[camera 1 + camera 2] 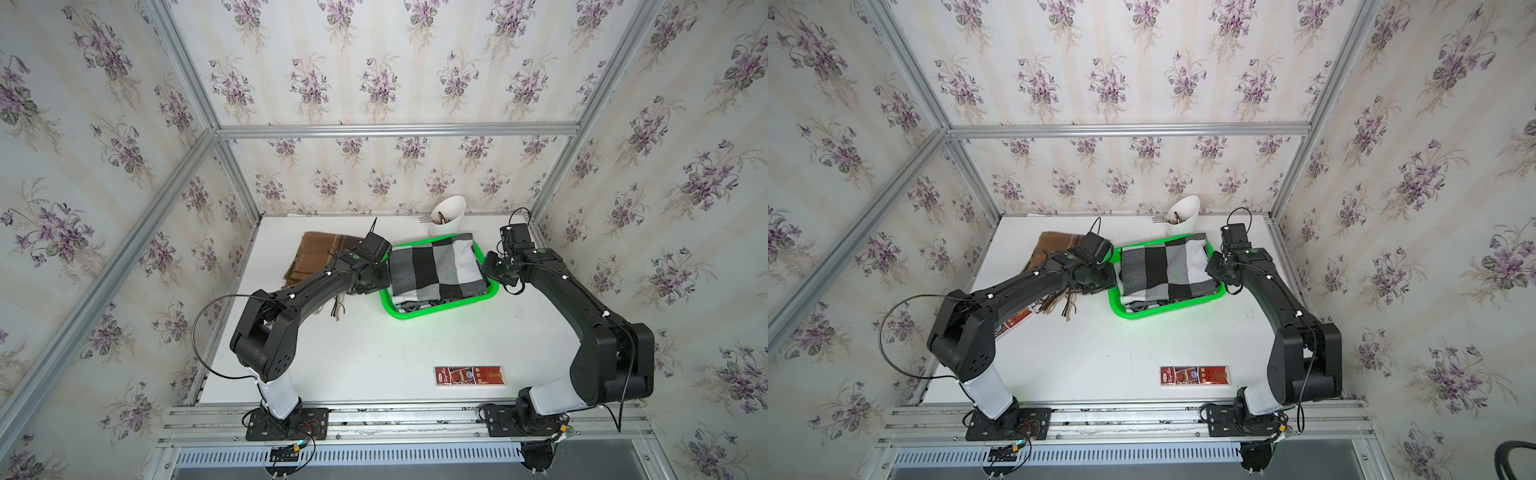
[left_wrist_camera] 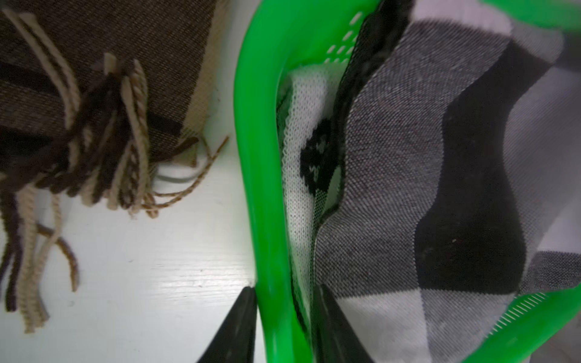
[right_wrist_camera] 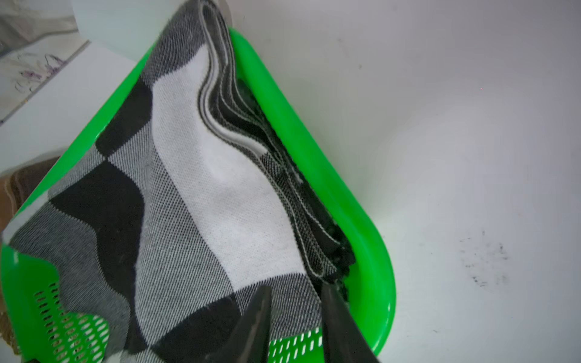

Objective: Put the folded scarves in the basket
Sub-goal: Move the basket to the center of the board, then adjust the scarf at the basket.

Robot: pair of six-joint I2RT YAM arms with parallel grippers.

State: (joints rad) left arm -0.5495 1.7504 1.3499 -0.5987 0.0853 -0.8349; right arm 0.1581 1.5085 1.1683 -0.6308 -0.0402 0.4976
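Brown fringed scarf [image 1: 322, 253] on bench [image 1: 365, 357] just left of basket [image 2: 262, 157], not task item. Left gripper [image 2: 284, 290] at basket's left rim, jaws open astride rim, one outside, one inside beside cloth. Checked folded scarf [image 1: 436, 270] lies inside basket, fills it, far edge seems to ride over back rim. Right gripper [image 3: 295, 295] at basket's right end, jaws narrowly parted at scarf's stacked edge; cannot tell if pinching. Likely adjusting step: stay at basket, close both grippers again, avoid snagging layers or dragging basket

Scarf [image 1: 436, 270] in basket [image 1: 415, 313], cup [image 1: 449, 216] behind, other scarf [image 1: 320, 253] left of it
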